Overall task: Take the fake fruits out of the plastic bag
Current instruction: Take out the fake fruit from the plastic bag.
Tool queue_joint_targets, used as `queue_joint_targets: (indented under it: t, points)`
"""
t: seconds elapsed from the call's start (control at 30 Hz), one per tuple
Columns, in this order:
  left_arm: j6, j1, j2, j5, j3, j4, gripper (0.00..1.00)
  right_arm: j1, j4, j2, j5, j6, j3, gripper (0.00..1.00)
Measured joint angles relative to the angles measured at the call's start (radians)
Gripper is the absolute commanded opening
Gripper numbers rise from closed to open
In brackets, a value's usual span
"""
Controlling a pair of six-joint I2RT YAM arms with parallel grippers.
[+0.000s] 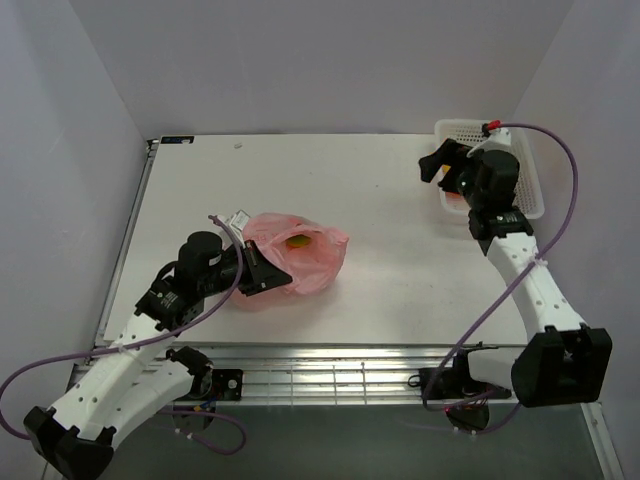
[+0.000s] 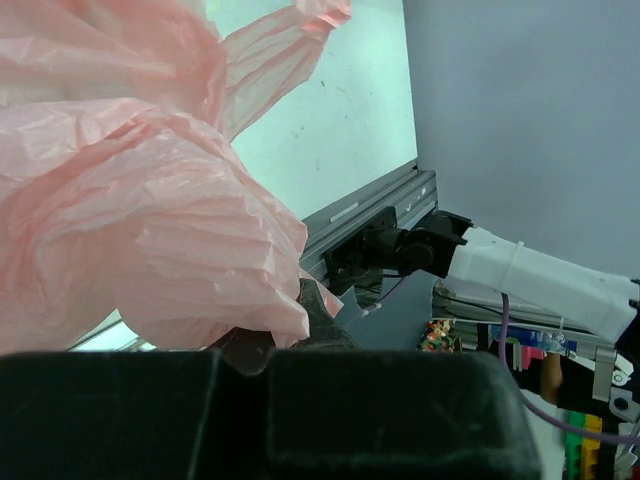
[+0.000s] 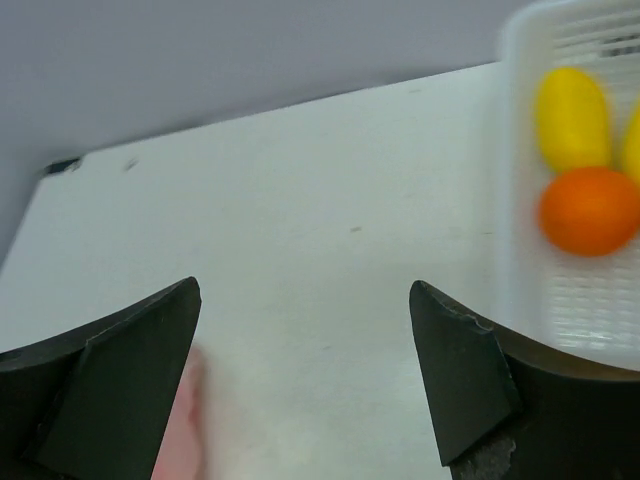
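bag [image 1: 318, 266] hangs crumpled above the table [image 1: 400, 270], left of centre, with 1 yellowish fruit [image 1: 297, 241] showing inside. left tool [image 1: 268, 268] pinches its near edge (plastic bunched up against it). right tool [image 3: 305, 300] gapes wide beside the white basket [image 3: 520, 250], where 1 orange [image 3: 590, 210] sits.

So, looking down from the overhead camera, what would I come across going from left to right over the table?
First the left gripper → the plastic bag, pink and crumpled, which that gripper meets at its left edge → the right gripper → the white basket at the far right.
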Motion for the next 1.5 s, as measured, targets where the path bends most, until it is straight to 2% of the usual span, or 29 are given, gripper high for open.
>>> queue_joint_targets:
  t: [0.1, 0.27, 0.43, 0.53, 0.77, 1.1, 1.5]
  points:
    - [-0.024, 0.000, -0.021, -0.001, -0.045, -0.008, 0.00, 0.179, 0.065, -0.114, -0.159, 0.013, -0.112, 0.90]
    - [-0.056, 0.000, -0.076, 0.010, -0.096, -0.003, 0.00, 0.531, 0.097, -0.095, -0.341, 0.030, -0.166, 0.90]
    - [-0.076, 0.000, -0.127, 0.023, -0.111, 0.009, 0.00, 0.795, 0.088, -0.035, -0.344, 0.032, -0.166, 0.90]
    - [-0.084, 0.000, -0.142, 0.029, -0.112, 0.009, 0.00, 0.883, 0.096, -0.003, -0.299, 0.072, -0.165, 0.90]
    - [-0.100, 0.006, -0.156, 0.023, -0.129, -0.012, 0.00, 0.920, 0.128, 0.101, -0.129, 0.179, -0.165, 0.90]
    - [-0.118, 0.006, -0.162, 0.045, -0.124, 0.016, 0.00, 0.921, 0.190, 0.303, 0.007, 0.235, -0.157, 0.90]
    - [-0.134, 0.006, -0.165, 0.030, -0.084, 0.016, 0.00, 0.919, 0.267, 0.322, 0.009, 0.265, -0.161, 0.90]
